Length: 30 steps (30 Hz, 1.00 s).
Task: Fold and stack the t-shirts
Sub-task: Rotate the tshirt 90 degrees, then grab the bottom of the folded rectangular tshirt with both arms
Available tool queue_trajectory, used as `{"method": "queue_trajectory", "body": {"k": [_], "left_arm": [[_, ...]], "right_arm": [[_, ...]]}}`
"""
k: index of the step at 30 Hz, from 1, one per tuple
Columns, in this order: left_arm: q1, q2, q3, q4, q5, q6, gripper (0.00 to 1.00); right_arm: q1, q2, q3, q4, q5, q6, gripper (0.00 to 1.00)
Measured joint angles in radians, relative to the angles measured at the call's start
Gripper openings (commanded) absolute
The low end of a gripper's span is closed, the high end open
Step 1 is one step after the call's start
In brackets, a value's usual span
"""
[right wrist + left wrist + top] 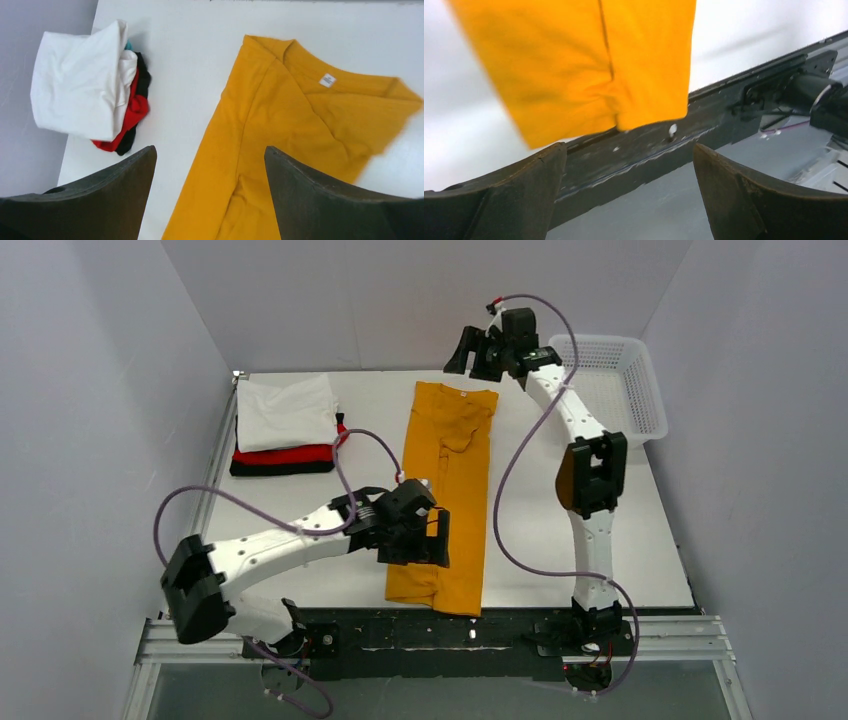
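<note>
The mustard-orange t-shirt [447, 490] lies as a long narrow strip down the middle of the table, sides folded in, collar with a small label [327, 80] at the far end. Its near hem shows in the left wrist view [589, 65]. My left gripper [432, 540] hovers over the shirt's near part, open and empty. My right gripper [462, 352] is raised beyond the collar end, open and empty; the shirt shows between its fingers in the right wrist view [280, 150]. A folded stack, white [285, 412] on red [290, 453] on black [280, 468], sits at the far left.
A white lattice basket [615, 385] stands at the far right corner. The black rail [470, 630] runs along the table's near edge, just past the shirt's hem. Grey walls close in the table on three sides.
</note>
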<state>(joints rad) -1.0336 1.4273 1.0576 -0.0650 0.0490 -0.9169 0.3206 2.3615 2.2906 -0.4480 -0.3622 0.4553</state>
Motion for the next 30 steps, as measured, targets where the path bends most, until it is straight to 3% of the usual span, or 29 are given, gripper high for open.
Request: {"method": "queue_trajectory", "body": {"k": [4,8,14,18,22,26,30], "left_arm": [[0.001,-0.24,-0.038,-0.156,-0.115,0.089,0.98],[0.032,-0.392,-0.171,-0.262,-0.161,0.134,0.98],[0.153,-0.383,-0.34,-0.227,-0.035,0.158,0.95],[0.168,-0.342,-0.377,-0.147,0.062,0.158,0.9],[0.175,-0.289,-0.398,-0.05,0.144,0.148,0.77],[0.193,-0.197,-0.411,0.014,0.212,0.131,0.61],[0.217,-0.126,-0.411,0.048,0.259,0.113,0.43]], "right_arm": [[-0.008,-0.366,-0.279,0.013,0.093,-0.059,0.84],[-0.001,-0.726,-0.649,0.006,0.152,-0.066,0.8],[0.153,-1.045,-1.165,-0.101,0.273,-0.008,0.78],[0.372,-1.21,-1.409,-0.164,0.297,0.072,0.76],[0.479,-1.354,-1.579,-0.178,0.293,0.18,0.74],[0.612,-1.348,-1.677,-0.148,0.277,0.266,0.71],[0.714,-1.266,-1.683,-0.077,0.267,0.307,0.62]]}}
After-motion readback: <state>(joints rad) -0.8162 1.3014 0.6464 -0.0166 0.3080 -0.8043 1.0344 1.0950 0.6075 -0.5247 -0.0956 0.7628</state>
